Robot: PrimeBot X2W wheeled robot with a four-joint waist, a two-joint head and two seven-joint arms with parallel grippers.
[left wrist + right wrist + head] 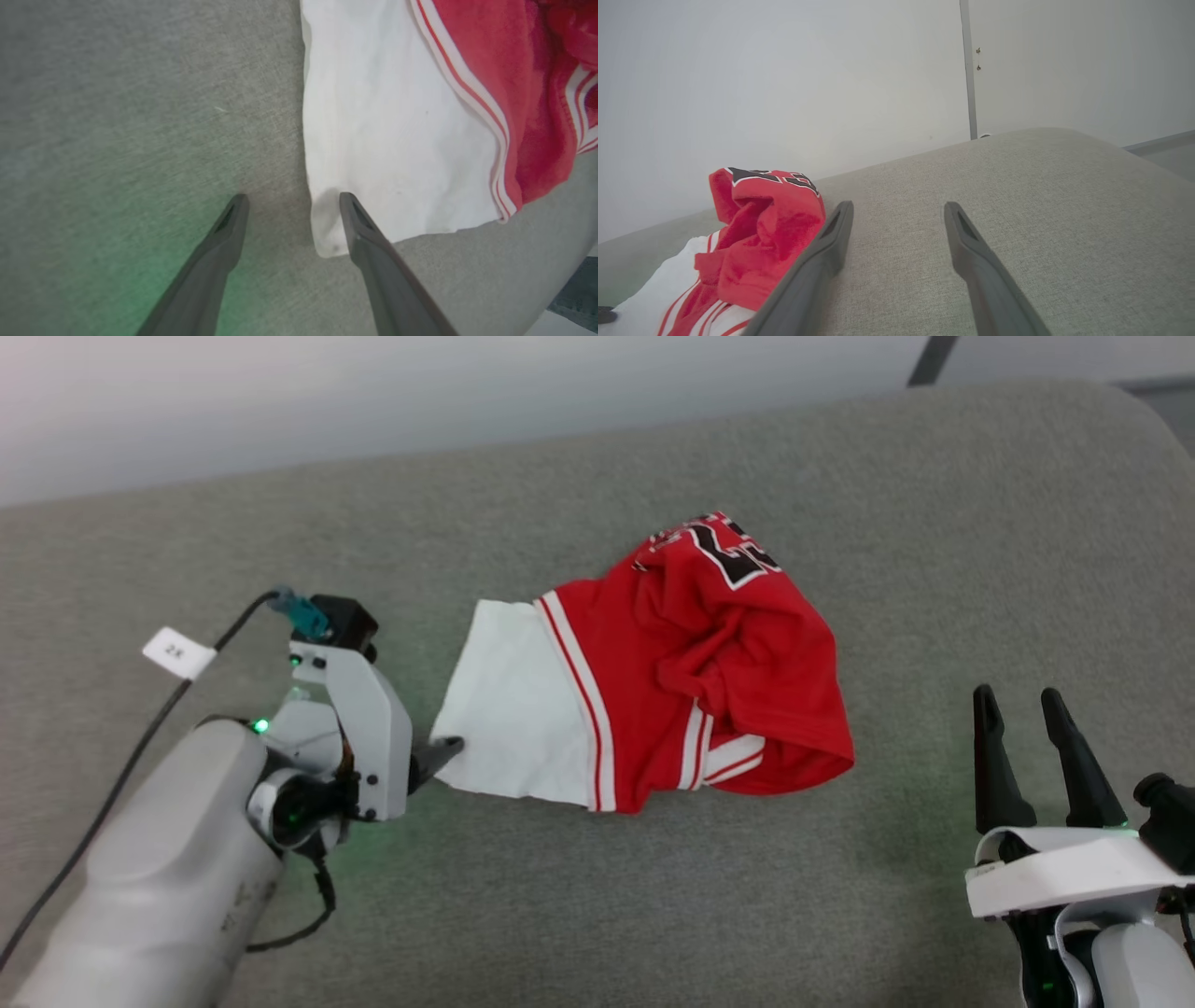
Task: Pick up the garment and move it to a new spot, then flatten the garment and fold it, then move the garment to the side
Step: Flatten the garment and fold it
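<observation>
The garment (691,663), a red jersey with a white sleeve and black white-edged lettering, lies crumpled in a heap on the grey cushion (840,485). Its white sleeve (392,130) spreads toward my left gripper (290,198), which is open and low over the fabric. One finger rests at the sleeve's near corner and the other stands over bare cushion. My right gripper (1025,705) is open near the lower right, well apart from the garment (756,233), with nothing between its fingers.
The grey upholstered cushion stretches wide on all sides of the jersey, with a pale wall (373,392) behind it. A black cable with a white tag (177,651) runs along my left arm. The cushion's rounded right end (1111,154) drops off at the far right.
</observation>
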